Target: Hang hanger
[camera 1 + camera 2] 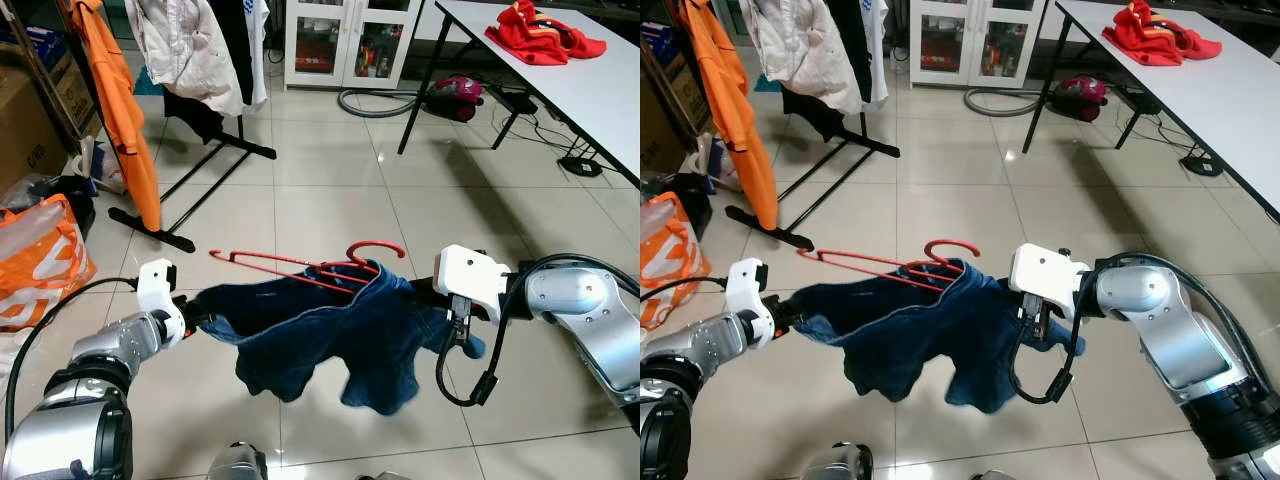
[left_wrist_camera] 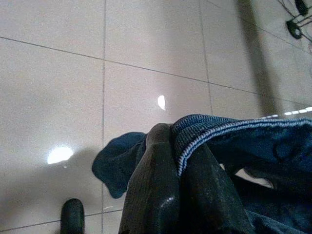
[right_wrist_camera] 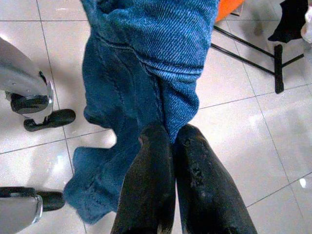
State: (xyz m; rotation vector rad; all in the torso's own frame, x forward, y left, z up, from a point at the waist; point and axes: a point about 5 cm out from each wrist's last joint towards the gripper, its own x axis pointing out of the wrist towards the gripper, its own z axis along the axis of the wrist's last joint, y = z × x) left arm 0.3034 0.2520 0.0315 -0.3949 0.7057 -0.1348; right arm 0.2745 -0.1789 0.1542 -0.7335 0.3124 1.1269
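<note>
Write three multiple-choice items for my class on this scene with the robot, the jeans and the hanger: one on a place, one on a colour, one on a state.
1. Where does the red garment lie?
A. on the white table
B. on the floor
C. on the clothes rack

2. What colour is the hanger in the jeans?
A. white
B. red
C. black

3. How are the jeans held?
A. draped over one arm
B. lying loose on the floor
C. pinched by both grippers, spread between them

Answers:
1 A: the red garment sits at the far end of the white table.
2 B: the hanger rises red from the top of the jeans.
3 C: the left gripper and the right gripper each close on denim, and the jeans hang above the tiles.
</note>
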